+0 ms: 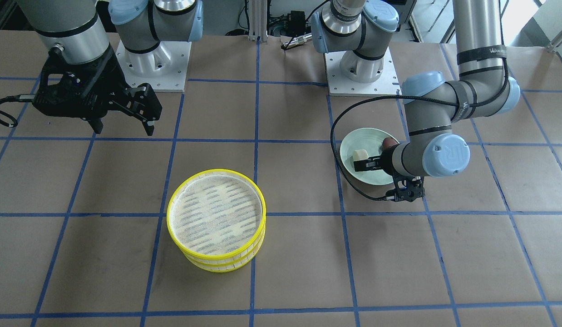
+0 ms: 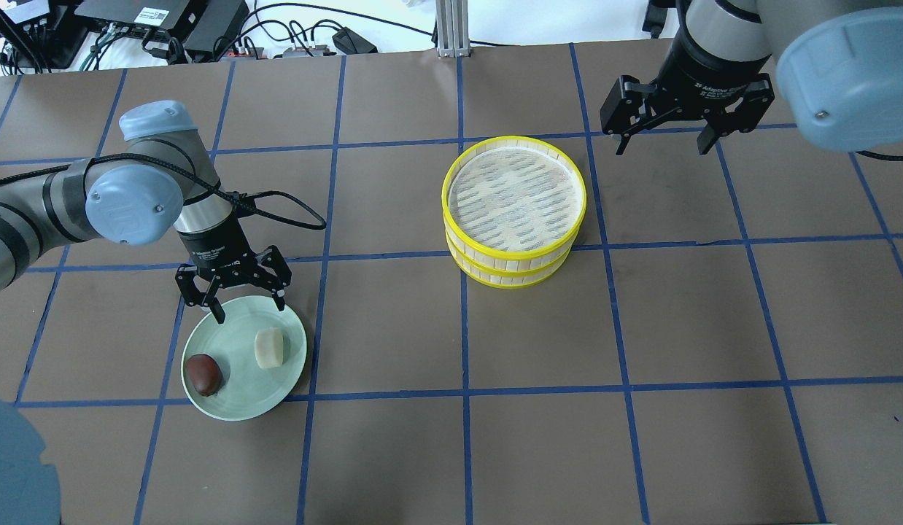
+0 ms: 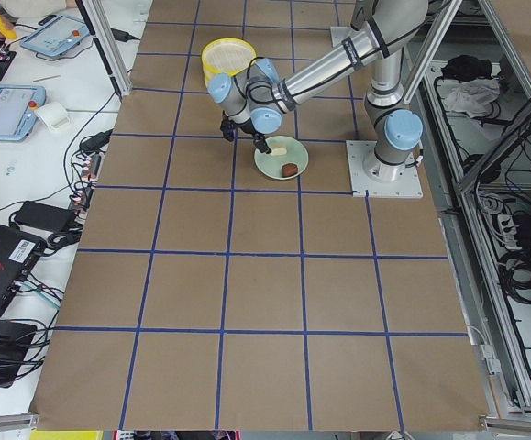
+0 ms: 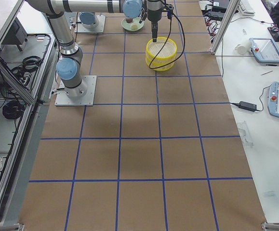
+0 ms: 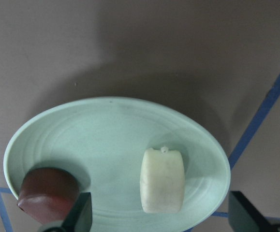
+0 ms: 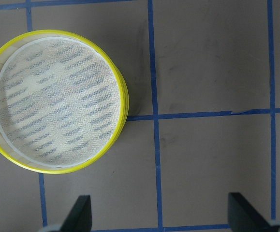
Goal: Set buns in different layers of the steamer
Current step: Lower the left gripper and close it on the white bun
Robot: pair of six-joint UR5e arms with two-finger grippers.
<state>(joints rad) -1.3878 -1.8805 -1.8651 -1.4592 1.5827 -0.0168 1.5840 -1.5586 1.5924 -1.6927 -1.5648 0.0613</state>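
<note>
Two yellow-rimmed steamer trays are stacked mid-table, the top tray (image 2: 511,257) on the lower tray (image 2: 511,278), and the top one's mesh floor (image 6: 57,101) is bare. The cream-white bun (image 2: 269,347) and the reddish-brown bun (image 2: 203,373) lie apart on a pale green plate (image 2: 243,399). My left gripper (image 2: 249,310) is open and empty, low over the plate's far edge, with the cream bun (image 5: 162,180) just ahead between its fingers. My right gripper (image 2: 663,142) is open and empty, raised beyond and to the right of the stack.
The table is covered in brown paper with a blue tape grid. The two arm bases (image 1: 154,59) stand at the robot's side of the table. A black cable (image 1: 342,150) loops from the left wrist beside the plate.
</note>
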